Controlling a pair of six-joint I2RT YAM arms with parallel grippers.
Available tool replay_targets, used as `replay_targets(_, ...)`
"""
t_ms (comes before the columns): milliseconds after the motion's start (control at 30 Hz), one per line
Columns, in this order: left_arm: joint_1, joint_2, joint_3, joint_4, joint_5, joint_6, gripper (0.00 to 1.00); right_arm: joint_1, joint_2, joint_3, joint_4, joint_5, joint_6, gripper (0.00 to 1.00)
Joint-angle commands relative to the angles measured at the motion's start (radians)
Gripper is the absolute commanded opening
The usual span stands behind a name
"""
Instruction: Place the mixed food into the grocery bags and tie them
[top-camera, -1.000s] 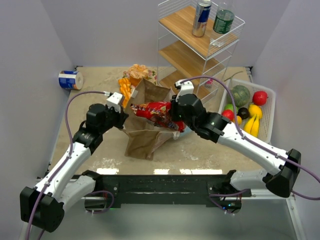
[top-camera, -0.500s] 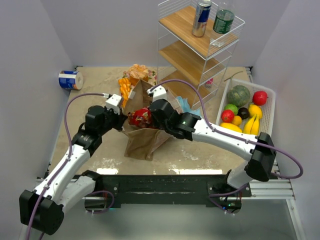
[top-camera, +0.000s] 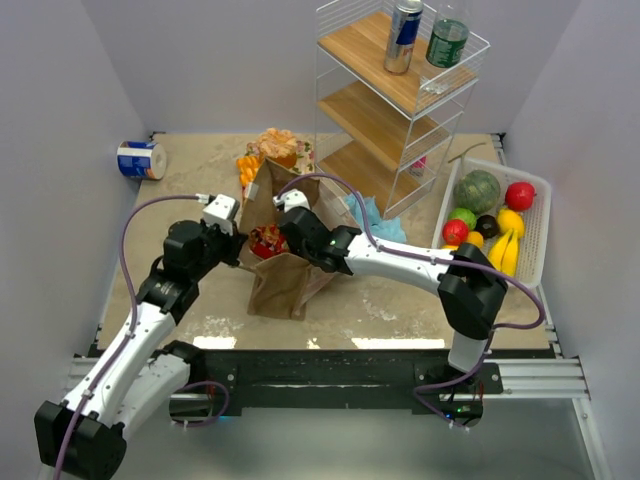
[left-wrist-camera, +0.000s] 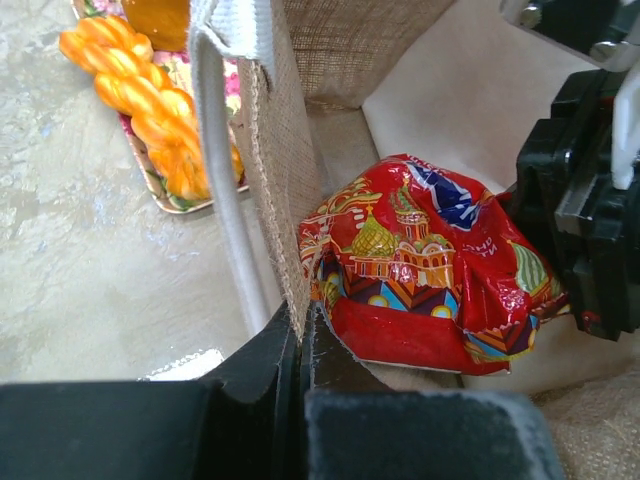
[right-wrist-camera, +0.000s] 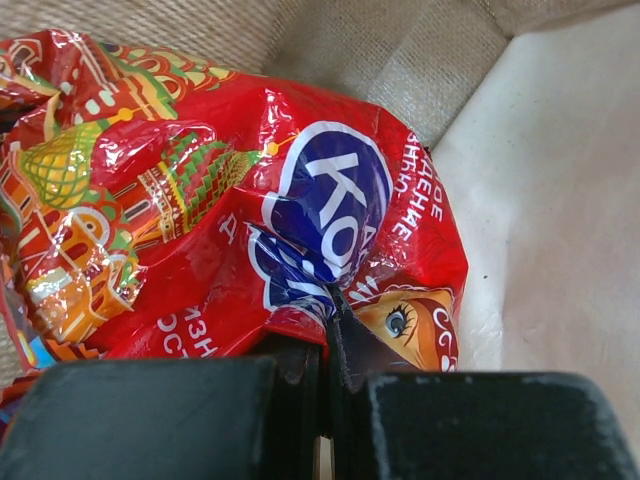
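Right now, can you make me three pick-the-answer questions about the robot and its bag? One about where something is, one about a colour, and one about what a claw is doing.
1. Where is the drink can?
A) in the white basket
B) on the rack's top shelf
C) beside the bananas

2. What colour is most of the snack packet?
A) red
B) green
C) white

3. What is the left gripper doing?
A) hanging wide open
B) gripping the bananas
C) shut on the brown bag's edge

Answers:
1 B: the can stands up there next to the green bottle.
2 A: the right wrist view shows shiny red foil with a blue patch and colourful prints.
3 C: in the left wrist view its jaws pinch the bag's woven rim.
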Motion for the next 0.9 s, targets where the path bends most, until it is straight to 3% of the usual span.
replay_targets(0,-0.006,-0.061,-0.007,0.152,0.019,-0.003,0.00,0.007,-0.009,0.015,-0.025,-0.053,0.004,0.00)
replay_targets(33,-0.006,-0.058,-0.012,0.156,0.022,-0.004,0.00,0.007,-0.019,0.031,-0.042,-0.061,-0.001,0.00)
replay_targets(133,-0.006,-0.017,0.003,0.123,0.009,-0.004,0.00,0.007,-0.084,0.046,-0.054,-0.125,-0.039,0.30)
replay_targets(167,-0.006,-0.003,0.016,0.112,0.002,0.000,0.00,0.007,-0.107,0.052,-0.054,-0.133,-0.051,0.49)
replay_targets(267,-0.006,0.022,0.029,0.091,-0.006,0.001,0.00,0.007,-0.225,0.090,-0.096,-0.132,-0.094,0.74)
replay_targets(533,-0.006,0.022,0.028,0.094,-0.004,0.001,0.00,-0.011,-0.448,0.343,-0.249,0.184,-0.260,0.98)
replay_targets(600,-0.006,0.021,0.028,0.094,-0.003,0.002,0.00,-0.084,-0.457,0.453,-0.275,0.108,-0.268,0.98)
replay_targets(667,-0.006,0.017,0.028,0.092,-0.003,0.002,0.00,-0.238,-0.462,0.506,-0.291,0.019,-0.269,0.98)
replay_targets(800,-0.006,0.001,0.023,0.089,-0.001,-0.001,0.00,-0.336,-0.434,0.665,-0.285,0.020,-0.338,0.99)
replay_targets(867,-0.006,-0.004,0.023,0.091,0.003,0.000,0.00,-0.448,-0.407,0.707,-0.277,-0.039,-0.334,0.99)
